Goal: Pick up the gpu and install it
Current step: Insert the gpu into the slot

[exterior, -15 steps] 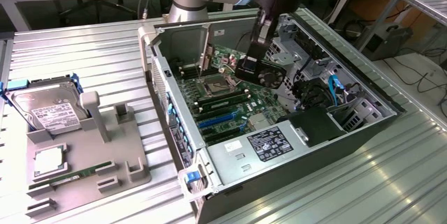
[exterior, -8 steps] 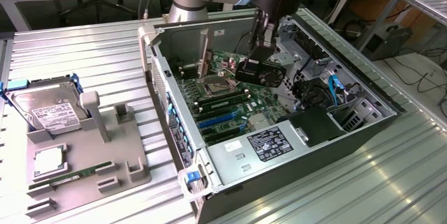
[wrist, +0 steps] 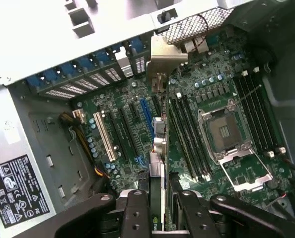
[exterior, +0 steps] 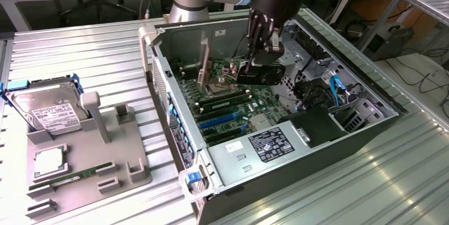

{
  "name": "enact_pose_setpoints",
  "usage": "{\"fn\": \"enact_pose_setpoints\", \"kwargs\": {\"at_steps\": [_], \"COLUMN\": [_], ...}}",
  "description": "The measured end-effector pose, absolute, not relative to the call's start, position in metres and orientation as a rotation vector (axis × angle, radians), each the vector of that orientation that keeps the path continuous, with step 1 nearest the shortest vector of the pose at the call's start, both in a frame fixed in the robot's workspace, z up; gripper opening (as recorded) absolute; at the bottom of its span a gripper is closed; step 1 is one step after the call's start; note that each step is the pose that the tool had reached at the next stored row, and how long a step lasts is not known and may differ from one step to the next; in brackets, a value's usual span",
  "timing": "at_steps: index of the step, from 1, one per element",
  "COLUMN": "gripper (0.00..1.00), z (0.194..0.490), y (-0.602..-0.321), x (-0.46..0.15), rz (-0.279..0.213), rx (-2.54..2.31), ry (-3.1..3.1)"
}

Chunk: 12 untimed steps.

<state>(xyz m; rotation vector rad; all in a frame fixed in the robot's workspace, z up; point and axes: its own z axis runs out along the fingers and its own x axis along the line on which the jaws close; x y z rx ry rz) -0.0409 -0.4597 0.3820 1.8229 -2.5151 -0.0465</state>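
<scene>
While the fingers (wrist: 136, 210) clamp the gpu (wrist: 157, 171) edge-on over the mobo (wrist: 121, 94), we judge it light, stiff, fragile: hold 2 board edges.

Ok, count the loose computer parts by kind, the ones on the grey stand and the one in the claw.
hard drive: 1
processor chip: 1
memory stick: 1
gpu, held in the claw: 1
Total: 4

The gpu (wrist: 158, 148) stands on edge over the motherboard (wrist: 207, 79) slots, gripped in the hand (wrist: 157, 210) — thin green card, silver bracket toward the case (wrist: 38, 44) rear wall.
</scene>
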Motion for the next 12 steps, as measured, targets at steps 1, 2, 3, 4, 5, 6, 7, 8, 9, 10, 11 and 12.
{"fn": "enact_pose_setpoints", "kwargs": {"at_steps": [1,2,3,4,5,6,7,8,9,10,11,12], "gripper": [0.26,0.26,0.26,0.26,0.26,0.26,0.26,0.26,0.26,0.26,0.26,0.26], "z": [0.3813,0.3809,0.3803,0.3798,0.3787,0.3777,0.3768,0.3760,0.3754,0.3748,0.3742,0.3735], "y": [-0.4597,-0.4597,-0.4597,-0.4597,-0.4597,-0.4597,-0.4597,-0.4597,-0.4597,-0.4597,-0.4597,-0.4597], "x": [-0.0409,-0.0409,-0.0409,-0.0409,-0.0409,-0.0409,-0.0408,-0.0408,-0.0409,-0.0409,-0.0409,-0.0409], "rz": [-0.048,-0.048,-0.049,-0.049,-0.050,-0.049,-0.049,-0.049,-0.049,-0.049,-0.049,-0.049], "rx": [1.853,1.875,1.899,1.921,1.967,2.005,2.044,2.070,2.093,2.115,2.135,2.160], "ry": [-2.493,-2.477,-2.459,-2.442,-2.406,-2.374,-2.340,-2.317,-2.296,-2.276,-2.257,-2.233]}}
